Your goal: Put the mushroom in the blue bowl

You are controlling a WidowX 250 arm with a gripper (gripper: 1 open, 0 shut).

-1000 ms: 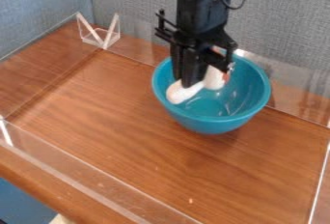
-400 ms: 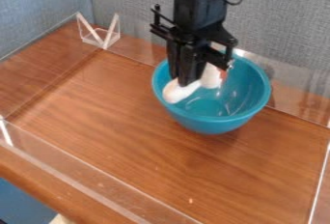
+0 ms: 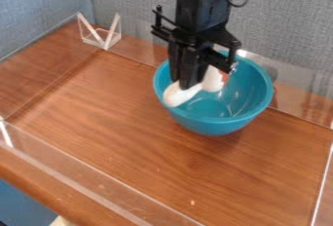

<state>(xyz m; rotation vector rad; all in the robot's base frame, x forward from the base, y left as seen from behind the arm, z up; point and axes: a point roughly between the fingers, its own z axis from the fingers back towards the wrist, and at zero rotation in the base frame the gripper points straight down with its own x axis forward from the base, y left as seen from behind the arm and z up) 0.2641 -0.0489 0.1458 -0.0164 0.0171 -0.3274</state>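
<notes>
White stem showing, the mushroom (image 3: 181,94) sits pinched in my gripper (image 3: 193,82) over the left part of the blue bowl (image 3: 224,124). I judge this the placing step; next I should lower slightly, then part the fingers gently.

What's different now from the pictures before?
Nothing big that I can see. The gripper is in nearly the same spot over the blue bowl, with the mushroom at its fingers. I can't see it let go of anything. The bowl and the white wire stand stayed put.
</notes>
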